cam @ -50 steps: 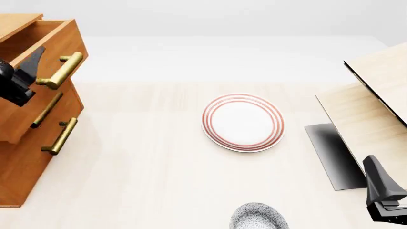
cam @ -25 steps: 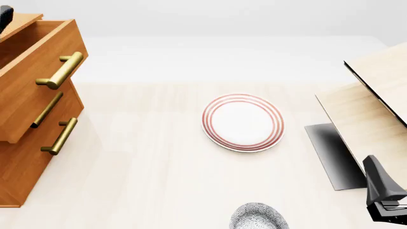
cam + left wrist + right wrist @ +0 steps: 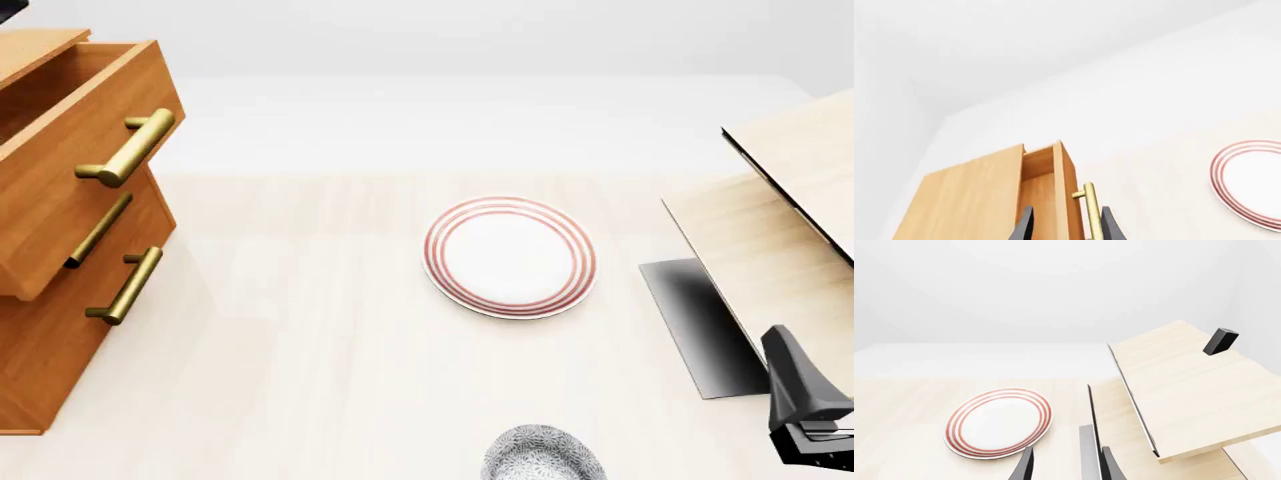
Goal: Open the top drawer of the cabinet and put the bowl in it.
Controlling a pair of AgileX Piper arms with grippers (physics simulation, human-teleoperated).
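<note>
Standing open, top drawer (image 3: pixel 74 150); bowl (image 3: pixel 541 456) outside.

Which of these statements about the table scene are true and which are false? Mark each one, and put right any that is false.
1. The top drawer of the cabinet is pulled out. True.
2. The bowl lies inside the top drawer. False: it stands on the table at the near edge, in front of the plate.
3. The plate has red rings round its rim. True.
4. The right gripper is shut on the bowl. False: its fingers are apart and hold nothing.
5. The left gripper grips the drawer's brass handle. False: its fingers are apart, and the handle shows beyond them.
</note>
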